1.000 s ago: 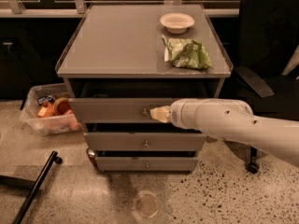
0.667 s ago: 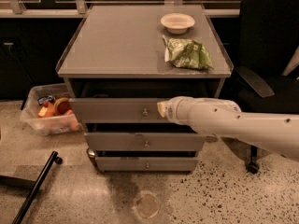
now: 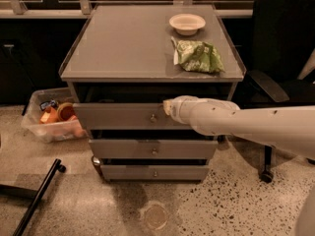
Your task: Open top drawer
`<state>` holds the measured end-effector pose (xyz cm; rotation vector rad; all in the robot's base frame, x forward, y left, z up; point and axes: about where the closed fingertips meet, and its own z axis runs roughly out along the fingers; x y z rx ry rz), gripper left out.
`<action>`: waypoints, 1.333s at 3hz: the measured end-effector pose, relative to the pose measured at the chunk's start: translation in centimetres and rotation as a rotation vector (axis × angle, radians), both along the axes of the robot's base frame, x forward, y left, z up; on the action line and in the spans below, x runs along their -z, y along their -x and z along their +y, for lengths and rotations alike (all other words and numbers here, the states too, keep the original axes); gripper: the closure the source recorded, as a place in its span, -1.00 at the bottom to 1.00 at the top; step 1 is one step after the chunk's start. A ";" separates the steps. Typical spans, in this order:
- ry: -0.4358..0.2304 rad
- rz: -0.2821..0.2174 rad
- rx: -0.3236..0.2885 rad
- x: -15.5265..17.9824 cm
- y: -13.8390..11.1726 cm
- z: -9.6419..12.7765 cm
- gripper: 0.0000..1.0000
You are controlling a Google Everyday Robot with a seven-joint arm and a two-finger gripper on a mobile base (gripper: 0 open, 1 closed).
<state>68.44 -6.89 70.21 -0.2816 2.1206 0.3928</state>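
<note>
Reaching in from the right edge of the view, the white arm (image 3: 246, 124) lies nearly level across the cabinet front, and its gripper (image 3: 167, 107) sits at the upper edge of the top drawer (image 3: 118, 116), just right of the small round knob (image 3: 153, 117). The gripper is closed; whether it has hold of anything cannot be told. The top drawer's grey front appears pulled out a little, with a dark gap above it under the table (image 3: 123, 48). Below it are the middle drawer (image 3: 123, 149) and the bottom drawer (image 3: 152, 172). On the table stand a white bowl (image 3: 187, 23) and a green snack bag (image 3: 198, 57). A clear plastic bin (image 3: 42, 127) sits on the floor to the left, and a black office chair (image 3: 285, 43) stands to the right.
</note>
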 end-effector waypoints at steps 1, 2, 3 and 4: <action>-0.001 -0.021 0.006 0.5 -2.2 0.5 1.00; -0.004 -0.039 0.013 0.9 -4.1 0.9 1.00; -0.018 -0.038 0.015 1.6 -5.2 1.3 1.00; -0.026 -0.007 -0.005 2.5 -5.7 1.8 1.00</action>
